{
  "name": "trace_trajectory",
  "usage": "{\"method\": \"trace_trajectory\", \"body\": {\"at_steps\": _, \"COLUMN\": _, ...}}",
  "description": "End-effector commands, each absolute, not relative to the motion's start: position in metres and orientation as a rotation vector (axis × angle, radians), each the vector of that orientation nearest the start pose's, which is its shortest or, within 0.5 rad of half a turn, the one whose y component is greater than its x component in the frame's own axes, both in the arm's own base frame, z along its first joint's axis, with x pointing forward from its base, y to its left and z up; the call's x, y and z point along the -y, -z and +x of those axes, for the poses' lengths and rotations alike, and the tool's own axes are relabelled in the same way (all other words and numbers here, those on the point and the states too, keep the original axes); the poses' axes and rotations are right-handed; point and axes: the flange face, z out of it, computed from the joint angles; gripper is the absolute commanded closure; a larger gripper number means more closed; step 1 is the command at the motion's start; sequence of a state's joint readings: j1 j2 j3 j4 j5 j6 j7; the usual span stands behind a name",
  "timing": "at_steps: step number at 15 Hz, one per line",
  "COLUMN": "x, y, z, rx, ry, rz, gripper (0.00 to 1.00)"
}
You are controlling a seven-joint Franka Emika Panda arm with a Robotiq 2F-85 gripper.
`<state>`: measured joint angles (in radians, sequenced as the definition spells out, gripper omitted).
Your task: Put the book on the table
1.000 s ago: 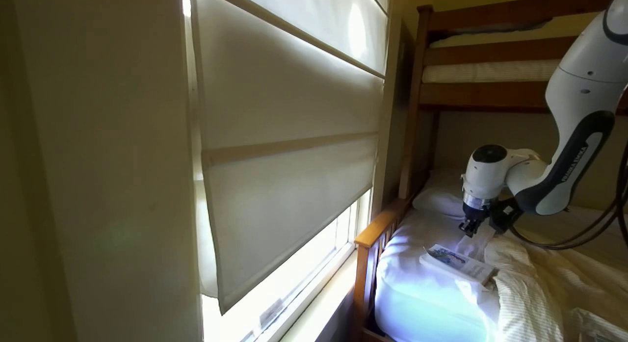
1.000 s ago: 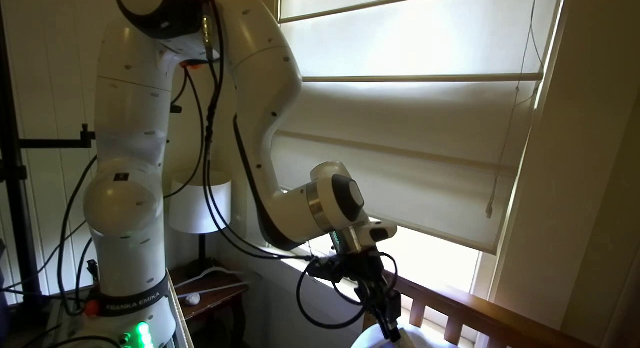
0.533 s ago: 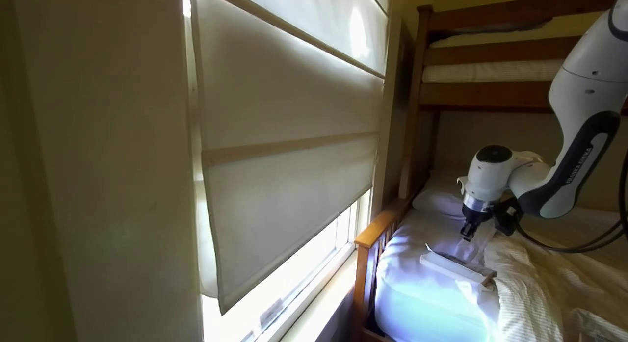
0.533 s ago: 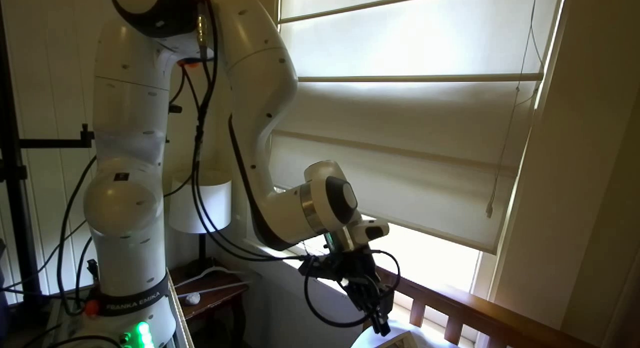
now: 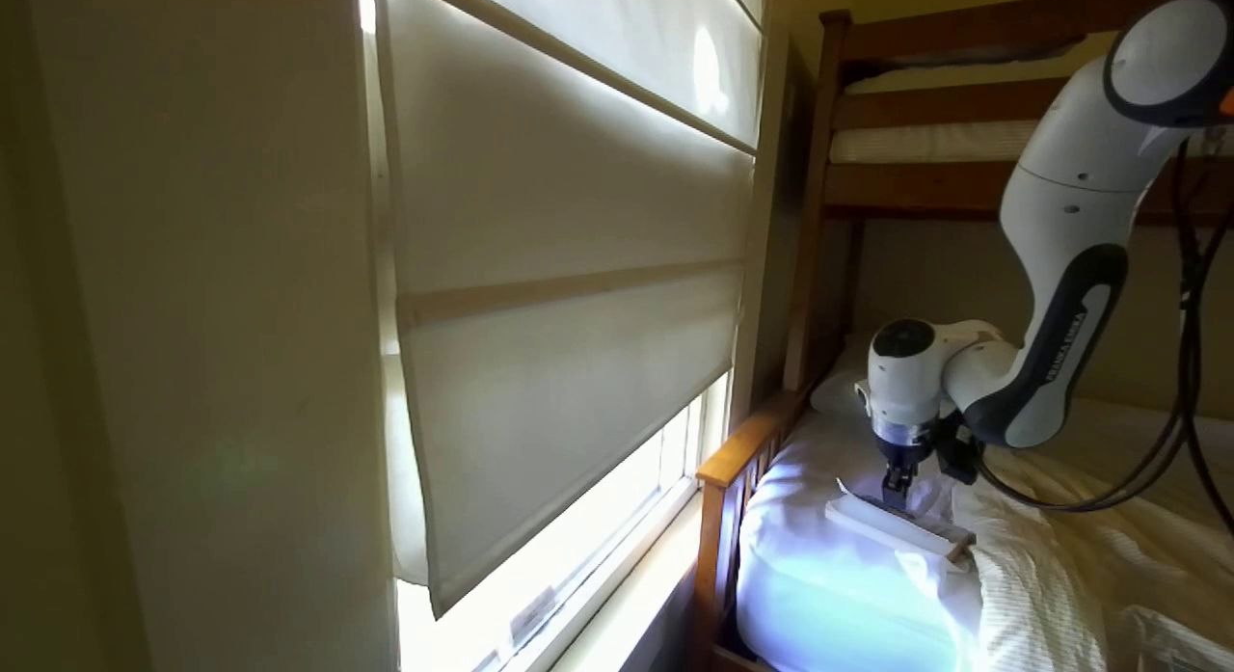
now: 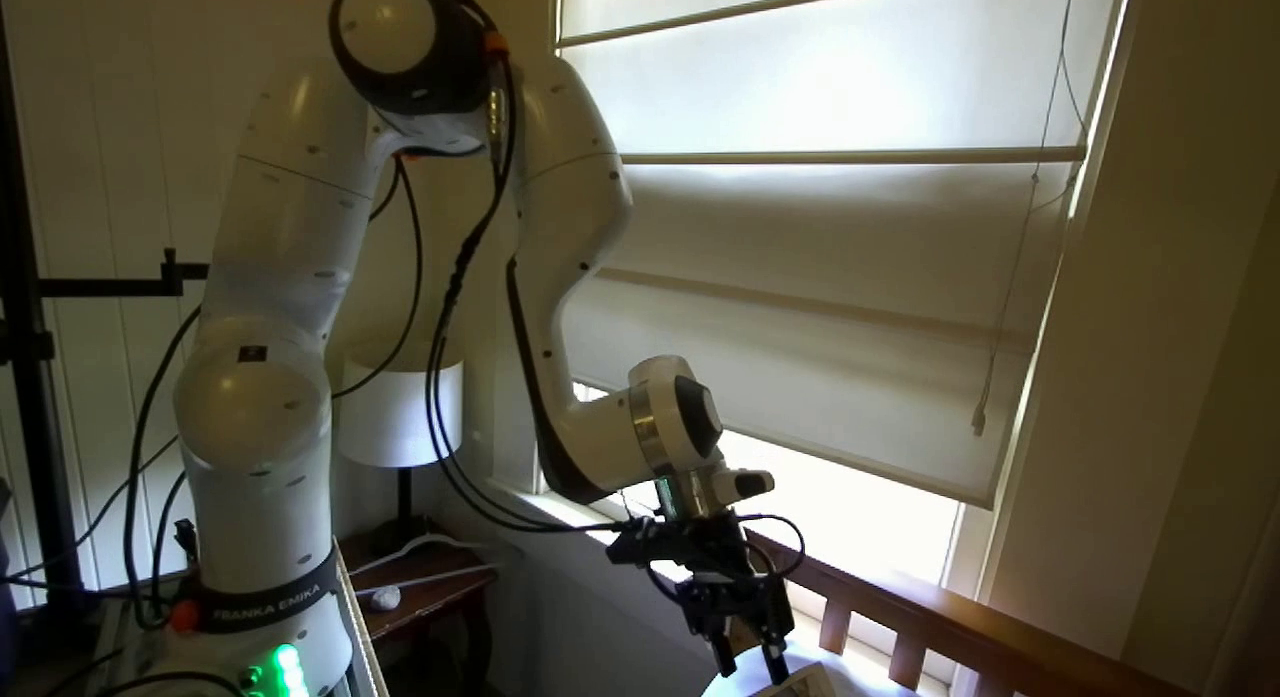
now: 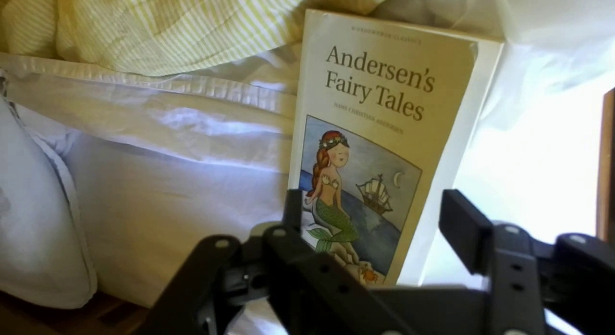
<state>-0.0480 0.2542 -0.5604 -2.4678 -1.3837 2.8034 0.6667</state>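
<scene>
Parted jaws hide the lower end of the book [image 7: 384, 142] lying on the bed [image 7: 182, 200] in the wrist view, and the frame leaves only its corner [image 6: 812, 679] in an exterior view, while its title [image 7: 379, 82] is legible in the wrist view alone.

so the arm [image 6: 565, 187] rises from its base [image 6: 270, 622], leans over a bit, folds at a high elbow [image 6: 388, 25] and slopes down to the wrist [image 6: 662, 417]. in both exterior views the pincer [image 6: 751, 669] hangs under that, pointing more or less down. its two fingers [image 7: 465, 231] are spread wide, super clear in the wrist view, where they stick up from the bottom edge, one on each side with a good gap between the tips.
</scene>
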Motion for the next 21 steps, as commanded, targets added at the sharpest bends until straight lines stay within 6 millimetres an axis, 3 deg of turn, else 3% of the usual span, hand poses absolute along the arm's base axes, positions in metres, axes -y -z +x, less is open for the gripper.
{"method": "trace_trajectory", "body": {"at_steps": 1, "x": 0.218, "y": -0.168, "z": 0.438, "rx": 0.009, "ry": 0.029, "rz": 2.442, "gripper": 0.00}}
{"method": "trace_trajectory", "body": {"at_steps": 6, "x": 0.213, "y": -0.139, "z": 0.477, "rx": 0.254, "ry": 0.097, "rz": 2.318, "gripper": 0.00}}
{"method": "trace_trajectory", "body": {"at_steps": 11, "x": 0.246, "y": -0.114, "z": 0.490, "rx": 0.287, "ry": 0.208, "rz": 2.253, "gripper": 0.00}}
{"method": "trace_trajectory", "body": {"at_steps": 13, "x": 0.249, "y": -0.107, "z": 0.494, "rx": 0.264, "ry": 0.226, "rz": 2.245, "gripper": 0.00}}
{"method": "trace_trajectory", "body": {"at_steps": 16, "x": 0.239, "y": -0.104, "z": 0.496, "rx": 0.208, "ry": 0.234, "rz": 2.243, "gripper": 0.00}}
{"method": "trace_trajectory", "body": {"at_steps": 21, "x": 0.206, "y": -0.120, "z": 0.490, "rx": 0.115, "ry": 0.178, "rz": 2.273, "gripper": 0.00}}
